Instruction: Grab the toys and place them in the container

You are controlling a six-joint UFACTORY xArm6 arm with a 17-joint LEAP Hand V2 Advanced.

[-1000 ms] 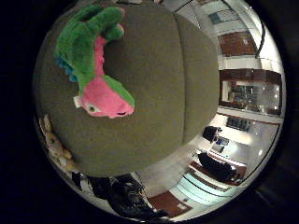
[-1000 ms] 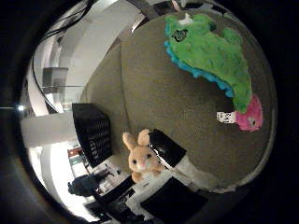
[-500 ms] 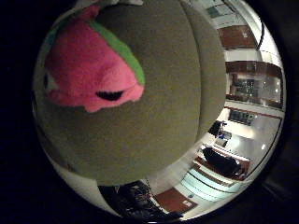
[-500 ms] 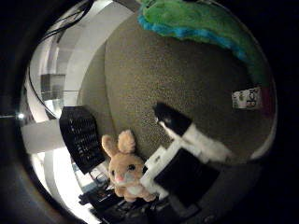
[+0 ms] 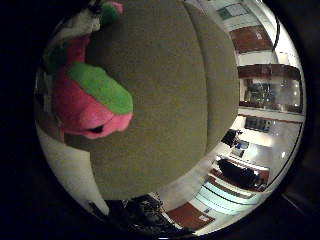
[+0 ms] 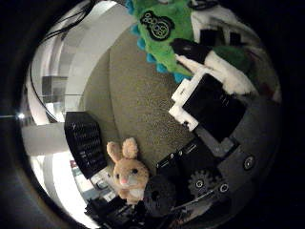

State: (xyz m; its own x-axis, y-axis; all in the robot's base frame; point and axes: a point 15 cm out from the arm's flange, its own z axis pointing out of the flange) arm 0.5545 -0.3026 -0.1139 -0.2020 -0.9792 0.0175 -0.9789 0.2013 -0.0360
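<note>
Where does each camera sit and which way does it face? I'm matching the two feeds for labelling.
Right little finger side palm view: on the palm's little-finger edge, looking at the pink-and-green plush toy close by on the olive cushion, room beyond; little of the hand shows.
Right thumb side palm view: on the palm's thumb edge, looking along the cushion to the tan plush bunny and black crate; the hand's white and black fingers curl against the toy.
Shared: the plush toy and the cushion.
</note>
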